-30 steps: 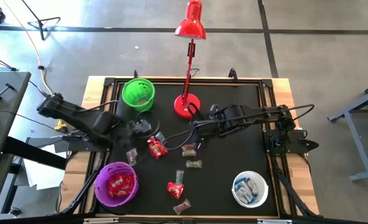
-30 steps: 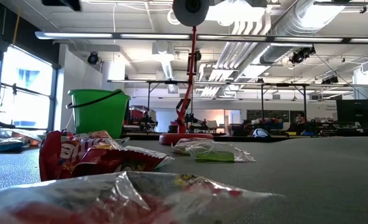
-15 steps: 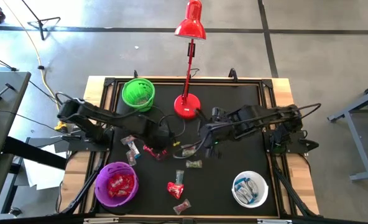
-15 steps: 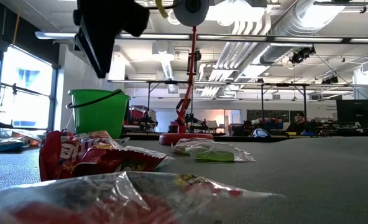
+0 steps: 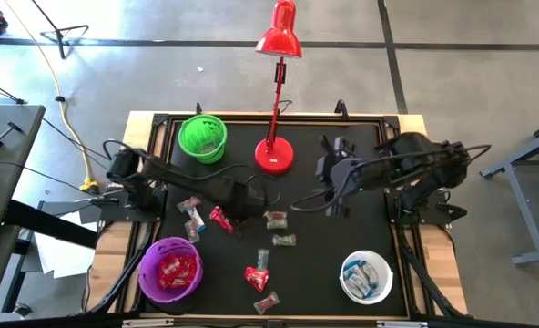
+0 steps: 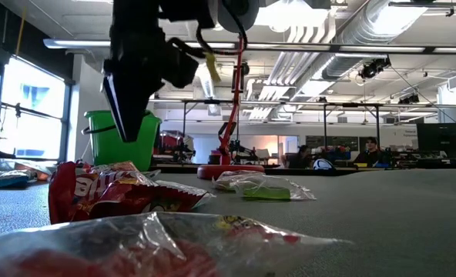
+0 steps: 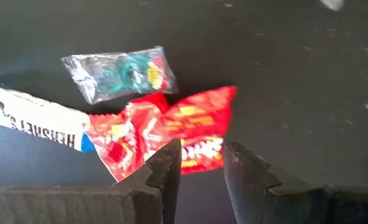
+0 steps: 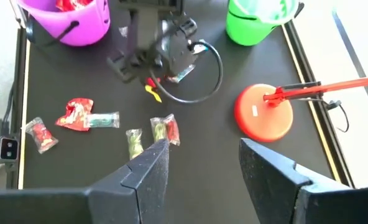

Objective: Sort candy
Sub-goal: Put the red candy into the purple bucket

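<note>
Left hand hangs low over the middle of the black tabletop, its two dark fingers parted with a narrow gap and nothing between them, poised right above a red candy. Right hand sits farther back near the right side, well above the mat, its fingers spread wide and empty.

Going down in size: a red lamp stands at the far edge of the tabletop on its round base. A green bowl sits at the far left, a purple bowl at the near left with red sweets inside, and a white bowl at the near right with blue-and-white sweets inside.

Loose candy lies scattered between them. Beside the red candy lie a blue-and-white wrapped piece, touching its end, and a clear greenish one just beyond it. More clear greenish pieces rest near the centre, and two red ones lie toward the near edge
</note>
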Controlling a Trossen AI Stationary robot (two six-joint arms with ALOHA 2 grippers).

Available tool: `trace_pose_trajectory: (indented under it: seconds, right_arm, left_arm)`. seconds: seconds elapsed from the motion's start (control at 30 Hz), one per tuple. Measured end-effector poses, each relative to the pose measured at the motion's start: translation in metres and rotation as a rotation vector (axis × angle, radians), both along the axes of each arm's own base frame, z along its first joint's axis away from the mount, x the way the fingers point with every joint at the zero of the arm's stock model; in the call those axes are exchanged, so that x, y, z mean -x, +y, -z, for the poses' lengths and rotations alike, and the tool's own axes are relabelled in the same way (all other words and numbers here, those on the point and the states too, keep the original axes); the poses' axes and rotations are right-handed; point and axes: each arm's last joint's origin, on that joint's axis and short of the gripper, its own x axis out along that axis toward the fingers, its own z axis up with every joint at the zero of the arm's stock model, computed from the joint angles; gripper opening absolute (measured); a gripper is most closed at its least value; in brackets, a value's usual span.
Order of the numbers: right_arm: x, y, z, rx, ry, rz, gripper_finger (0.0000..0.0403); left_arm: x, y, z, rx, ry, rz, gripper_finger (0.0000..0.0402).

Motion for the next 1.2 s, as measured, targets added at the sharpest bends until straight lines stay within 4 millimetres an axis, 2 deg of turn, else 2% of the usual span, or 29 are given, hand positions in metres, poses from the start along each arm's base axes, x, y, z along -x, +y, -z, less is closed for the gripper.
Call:
trace_pose_trajectory:
  seconds: [0.23, 0.6, 0.83, 1.2]
  right_arm:
    - [0.011, -0.004, -0.008, -0.008, -0.029, 0.001, 0.0192]
    - [0.011, -0.004, -0.008, -0.050, -0.042, 0.051, 0.0192]
    - [0.011, -0.004, -0.008, -0.077, -0.049, 0.085, 0.0192]
    - [0.011, -0.004, -0.008, -0.082, -0.050, 0.090, 0.0192]
  left_arm:
    - [-0.004, 0.012, 0.016, -0.021, 0.069, -0.012, 0.0102]
    - [0.004, 0.024, 0.016, -0.062, 0.179, 0.061, 0.0102]
    - [0.002, 0.029, 0.016, 0.047, 0.168, 0.071, 0.0102]
    - [0.002, 0.028, 0.018, 0.063, 0.156, 0.151, 0.0116]
